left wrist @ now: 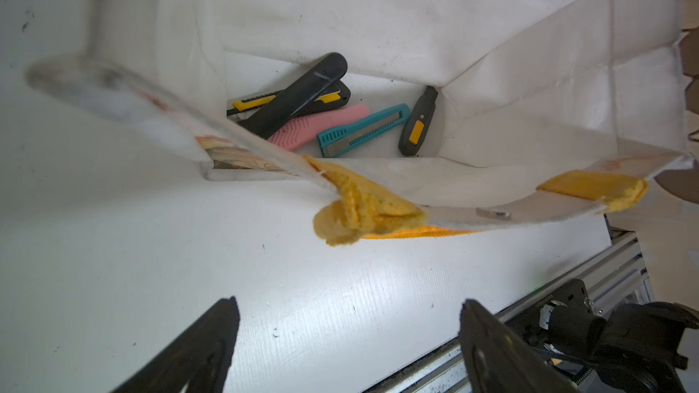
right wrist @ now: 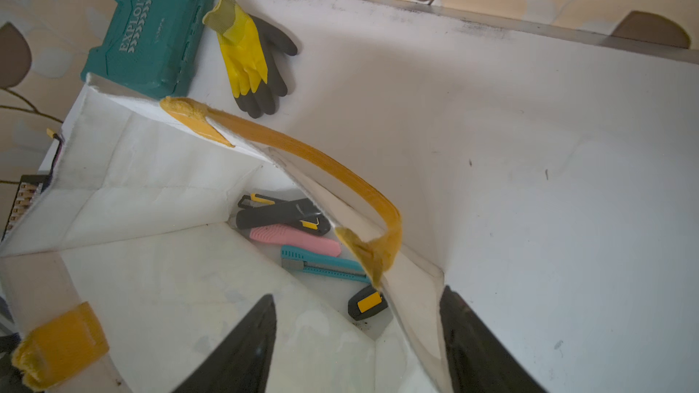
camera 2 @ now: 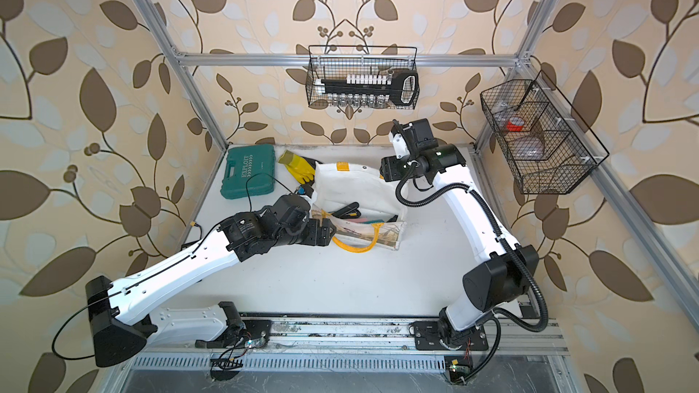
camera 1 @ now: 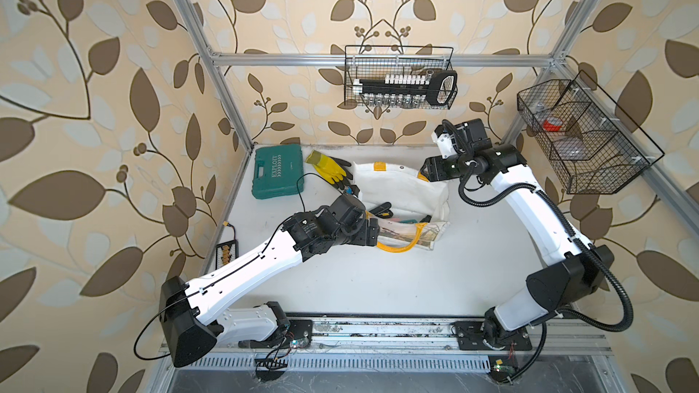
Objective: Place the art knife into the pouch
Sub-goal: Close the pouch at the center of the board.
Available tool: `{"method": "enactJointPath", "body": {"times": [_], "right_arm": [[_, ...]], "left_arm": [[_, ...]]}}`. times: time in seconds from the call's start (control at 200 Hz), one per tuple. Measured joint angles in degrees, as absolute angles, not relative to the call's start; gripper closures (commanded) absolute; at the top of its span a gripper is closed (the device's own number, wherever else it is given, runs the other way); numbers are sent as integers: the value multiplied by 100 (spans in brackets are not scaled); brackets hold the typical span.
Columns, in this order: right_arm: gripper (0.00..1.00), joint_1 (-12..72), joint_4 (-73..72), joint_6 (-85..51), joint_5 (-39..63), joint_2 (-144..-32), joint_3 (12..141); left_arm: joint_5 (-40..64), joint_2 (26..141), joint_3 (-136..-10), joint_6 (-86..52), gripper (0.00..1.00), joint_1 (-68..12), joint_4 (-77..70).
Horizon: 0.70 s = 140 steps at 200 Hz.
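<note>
"Left gripper (left wrist: 348, 300), how does it stand?"

"Spread wide, pinching nothing, over the bare table (left wrist: 151, 258) just beside the near rim of the pouch (left wrist: 340, 13)."

"And the right gripper (right wrist: 359, 293)?"

"Spread too, above the pouch's open mouth. One side wall runs between its fingers (touching them or not, I cannot tell)."

"Where are the knives?"

"On the pouch's white floor: a teal art knife (left wrist: 363, 130), a pink knife (left wrist: 321, 126), two crossed long black knives (left wrist: 299, 96) and a short black knife (left wrist: 416, 122)."

"Nearby?"

"A green case (camera 1: 279, 172) and a yellow glove (camera 1: 327, 168), to the left of the pouch."
</note>
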State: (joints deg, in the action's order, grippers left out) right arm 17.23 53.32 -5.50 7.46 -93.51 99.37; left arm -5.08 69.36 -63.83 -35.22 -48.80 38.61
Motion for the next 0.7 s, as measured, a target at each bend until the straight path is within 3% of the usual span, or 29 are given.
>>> {"method": "enactJointPath", "body": {"times": [0.18,0.415,0.7], "right_arm": [[36,1741,5288,-244,1109,-9810,10127],[56,1876,5280,-75,1264,-9968,10291],[56,1940,5194,-54,1267,-10055,10267]], "left_arm": [[-513,7262,-6309,-3664,8,-4884,3627],[-506,7920,-6309,-3782,8,-4921,3358],[-526,8206,-6320,-3817,8,-4921,3074]]}}
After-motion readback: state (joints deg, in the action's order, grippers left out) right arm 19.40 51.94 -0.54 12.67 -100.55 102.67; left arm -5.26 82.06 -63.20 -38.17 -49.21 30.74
